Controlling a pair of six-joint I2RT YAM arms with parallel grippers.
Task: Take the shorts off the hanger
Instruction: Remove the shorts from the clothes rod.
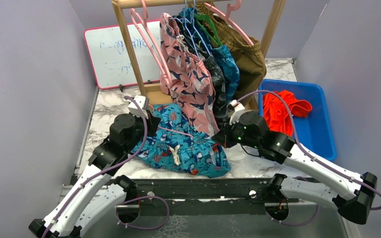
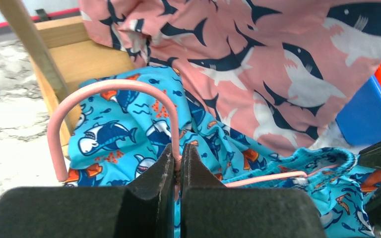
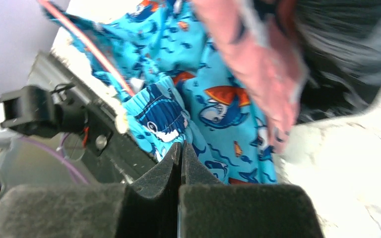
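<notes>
The blue shorts [image 1: 186, 146] lie on the marble table [image 1: 106, 119], at 6 o'clock from the wooden rack [image 1: 129, 54]. The pink hanger [image 2: 109, 87] is threaded through their waistband. The left gripper [image 2: 177, 156] is clenched on the hook of this hanger, I think to keep it fixed while the cloth is pulled off. The right gripper [image 3: 181, 147], at 3 o'clock of the shorts, is closed tight at the waistband edge (if it really caught cloth, I cannot tell). 1 orange pair [image 1: 283, 111] lies in the blue bin [image 1: 322, 126], and the pink shark-print pair [image 1: 188, 79] hangs on the rack.
</notes>
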